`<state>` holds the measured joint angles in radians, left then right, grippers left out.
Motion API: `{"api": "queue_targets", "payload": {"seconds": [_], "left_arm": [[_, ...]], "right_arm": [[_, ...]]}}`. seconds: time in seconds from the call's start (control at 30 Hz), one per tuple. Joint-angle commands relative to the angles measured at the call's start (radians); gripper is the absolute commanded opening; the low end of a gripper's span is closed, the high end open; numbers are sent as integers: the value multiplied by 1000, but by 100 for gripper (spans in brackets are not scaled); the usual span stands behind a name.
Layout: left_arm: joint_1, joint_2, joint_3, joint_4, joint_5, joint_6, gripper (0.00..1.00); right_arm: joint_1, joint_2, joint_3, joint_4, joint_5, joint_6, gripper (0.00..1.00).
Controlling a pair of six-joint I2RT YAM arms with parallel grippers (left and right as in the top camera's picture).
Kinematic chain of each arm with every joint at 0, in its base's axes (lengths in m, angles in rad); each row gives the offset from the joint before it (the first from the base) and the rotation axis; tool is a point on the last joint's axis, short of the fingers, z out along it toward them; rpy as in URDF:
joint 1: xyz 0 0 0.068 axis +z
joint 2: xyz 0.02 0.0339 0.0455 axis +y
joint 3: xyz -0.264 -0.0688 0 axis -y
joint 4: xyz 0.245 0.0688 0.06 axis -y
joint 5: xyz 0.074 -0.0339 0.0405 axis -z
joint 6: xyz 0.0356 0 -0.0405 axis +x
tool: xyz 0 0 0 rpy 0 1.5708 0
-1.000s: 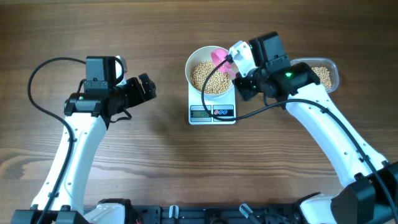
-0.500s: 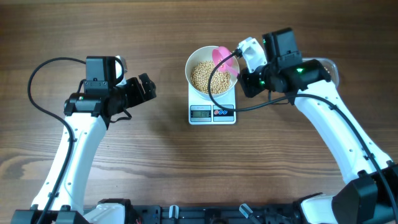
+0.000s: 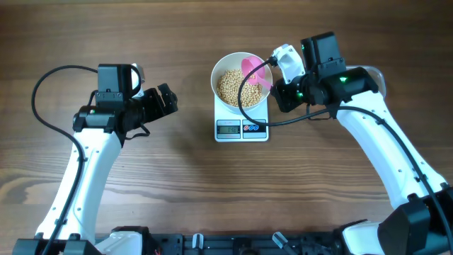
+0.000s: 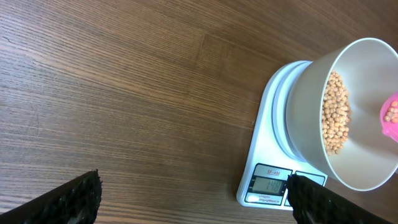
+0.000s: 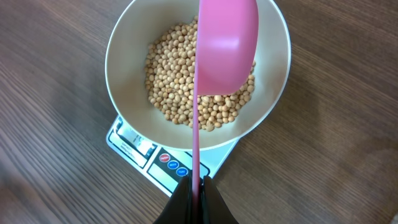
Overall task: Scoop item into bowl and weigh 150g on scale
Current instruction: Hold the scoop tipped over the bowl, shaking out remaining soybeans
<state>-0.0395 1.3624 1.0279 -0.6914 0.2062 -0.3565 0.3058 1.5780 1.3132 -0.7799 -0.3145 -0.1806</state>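
Pink scoop (image 5: 225, 43) handle sat clamped in the right jaws, its cup above the white bowl (image 5: 121, 59) of beans (image 5: 171, 81) on the scale (image 5: 134, 146); left jaws stood wide apart, empty, above the tabletop (image 4: 124, 93).

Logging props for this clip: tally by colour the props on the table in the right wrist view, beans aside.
White: 2 (bowl, scale)
Pink: 1 (scoop)
Total: 3
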Motion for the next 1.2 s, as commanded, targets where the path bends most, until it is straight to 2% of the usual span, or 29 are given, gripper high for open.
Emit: {"api": "queue_targets", "payload": {"seconds": [0.0,0.3,1.17], "left_arm": [[-2,7,19,3,-3,8,100],[-2,7,19,3,-3,8,100],[-2,7,19,3,-3,8,100]], "right_arm": [[0,-26,16,3,-23,-15,4],[2,-24,16,9,71,-30,4],[58,-23,16,40,116,-66,4]]}}
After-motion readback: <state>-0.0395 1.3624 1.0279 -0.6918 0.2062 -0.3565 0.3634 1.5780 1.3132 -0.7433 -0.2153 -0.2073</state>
